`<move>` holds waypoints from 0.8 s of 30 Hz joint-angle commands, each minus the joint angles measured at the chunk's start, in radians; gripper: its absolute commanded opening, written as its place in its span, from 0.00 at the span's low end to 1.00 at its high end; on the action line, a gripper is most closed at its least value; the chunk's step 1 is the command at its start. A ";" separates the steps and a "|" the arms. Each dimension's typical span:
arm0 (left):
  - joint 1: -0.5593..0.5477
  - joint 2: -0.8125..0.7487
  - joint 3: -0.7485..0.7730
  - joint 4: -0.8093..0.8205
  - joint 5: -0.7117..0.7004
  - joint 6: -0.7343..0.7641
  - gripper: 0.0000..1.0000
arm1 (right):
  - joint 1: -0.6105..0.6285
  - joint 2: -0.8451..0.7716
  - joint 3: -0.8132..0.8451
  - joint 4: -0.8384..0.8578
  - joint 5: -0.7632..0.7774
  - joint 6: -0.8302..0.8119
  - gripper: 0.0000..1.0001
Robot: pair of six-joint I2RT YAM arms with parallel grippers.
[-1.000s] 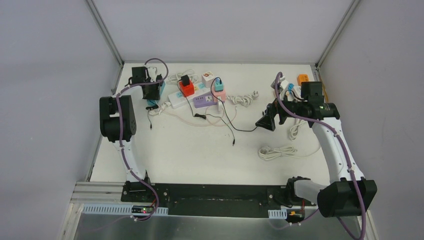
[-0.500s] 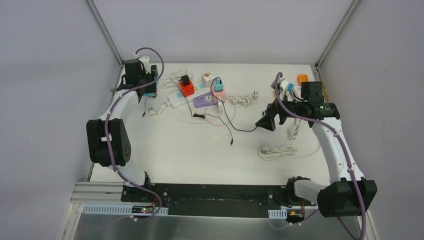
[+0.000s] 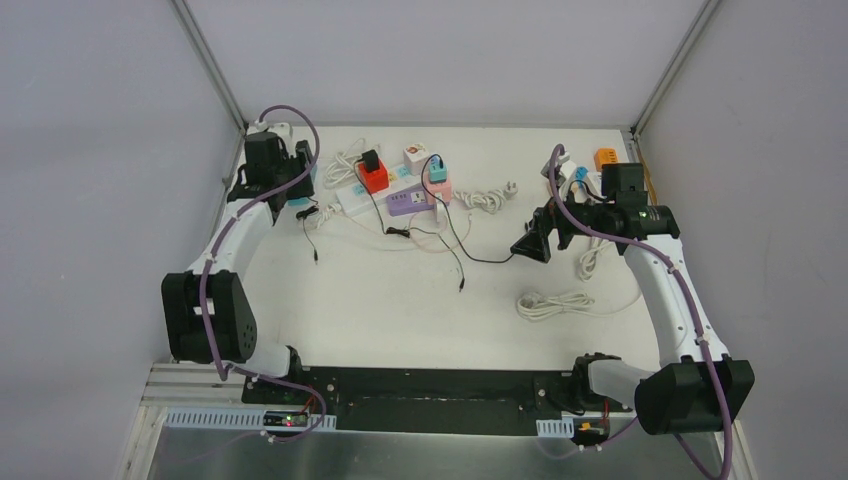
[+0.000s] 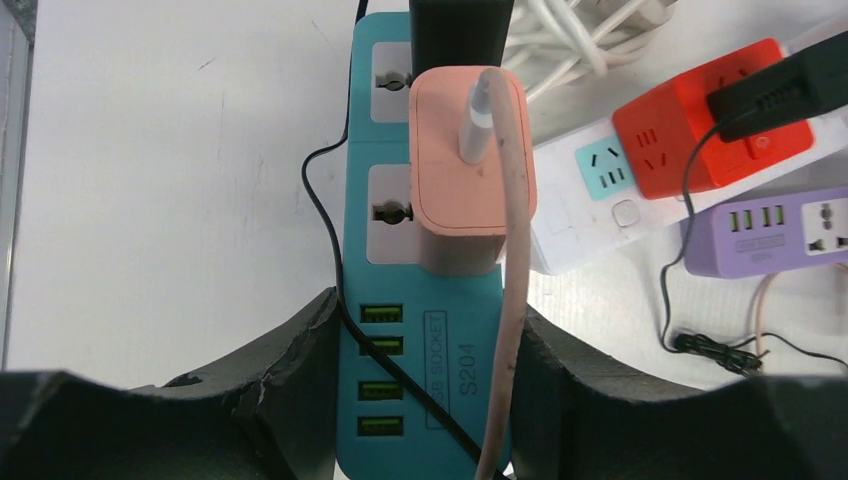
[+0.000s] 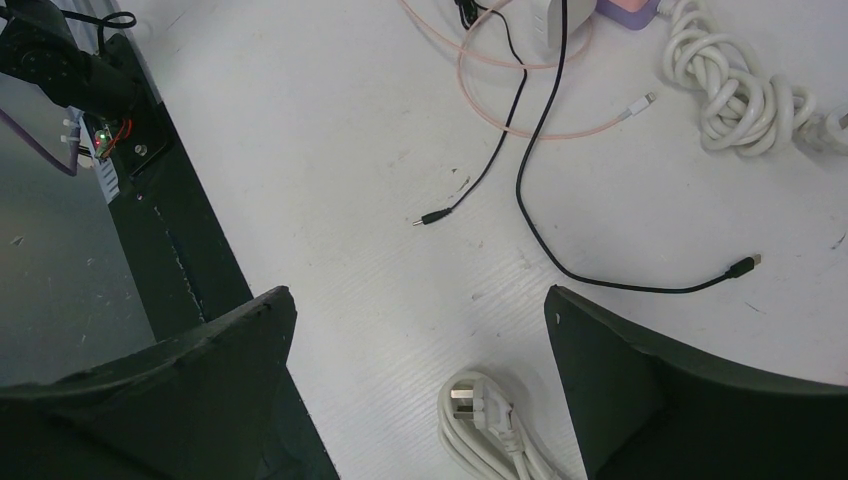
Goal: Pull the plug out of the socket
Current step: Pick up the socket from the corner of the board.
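Though the top view hides it, left gripper (image 4: 425, 330) clamps the teal socket strip (image 4: 450, 300); right gripper (image 5: 418, 300) gapes wide.

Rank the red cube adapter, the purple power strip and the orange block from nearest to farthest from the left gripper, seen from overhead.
From the left gripper, clamped on the teal power strip:
1. Red cube adapter, just to its right.
2. Purple power strip, further right, mid-table.
3. Orange block, at the far right edge.
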 commanded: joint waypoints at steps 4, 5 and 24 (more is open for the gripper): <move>0.000 -0.170 0.019 0.048 0.001 -0.080 0.00 | 0.010 -0.006 0.041 0.003 -0.030 -0.022 1.00; 0.000 -0.182 0.030 0.040 -0.001 -0.082 0.00 | 0.010 -0.004 0.043 0.004 -0.029 -0.023 1.00; -0.167 -0.388 0.198 -0.086 -0.123 -0.049 0.00 | 0.013 0.011 0.045 -0.004 -0.023 -0.028 1.00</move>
